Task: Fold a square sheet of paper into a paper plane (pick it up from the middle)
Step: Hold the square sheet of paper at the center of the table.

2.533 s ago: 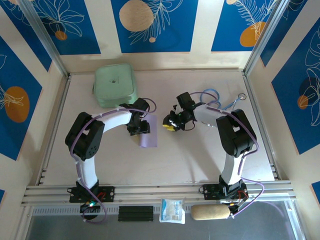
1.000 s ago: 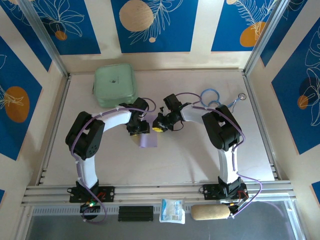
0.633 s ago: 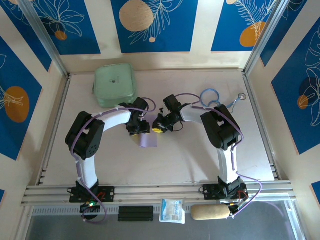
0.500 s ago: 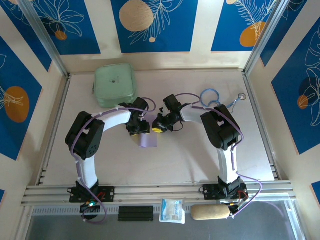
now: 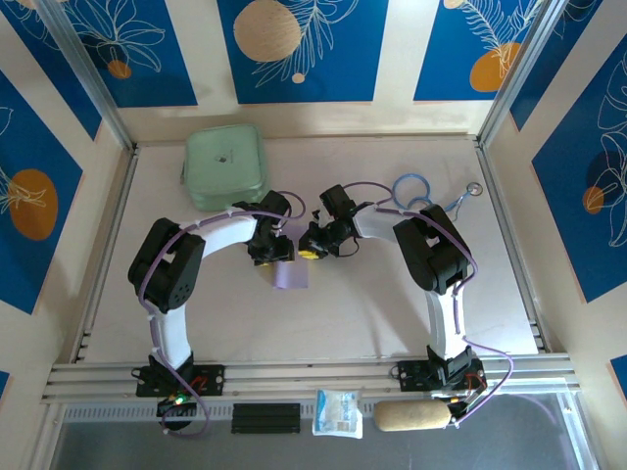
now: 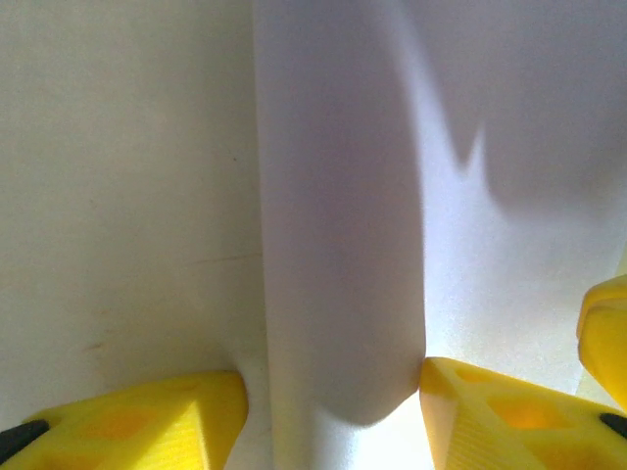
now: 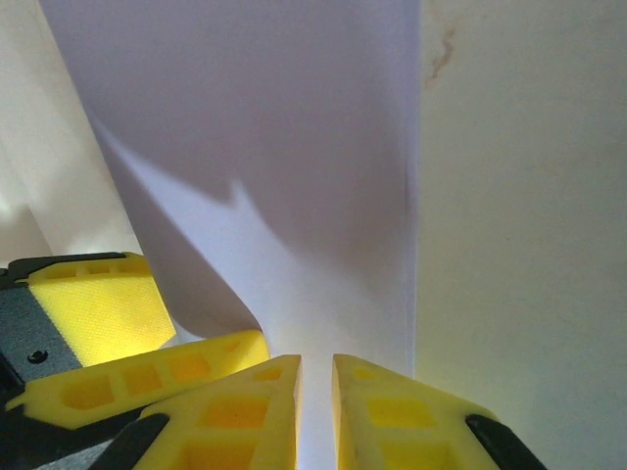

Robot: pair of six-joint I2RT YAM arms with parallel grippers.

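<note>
While the left claw [image 6: 333,387] sits with its fingers apart around a hump in the lilac paper [image 5: 290,278], the right claw [image 7: 315,377] is still closing on it.

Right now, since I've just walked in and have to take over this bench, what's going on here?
Both arms meet mid-table over the square sheet of paper, which is partly lifted into a fold. The right gripper is closing on it near one edge. The left gripper has its fingers apart either side of a raised fold; whether it is squeezing is unclear.
</note>
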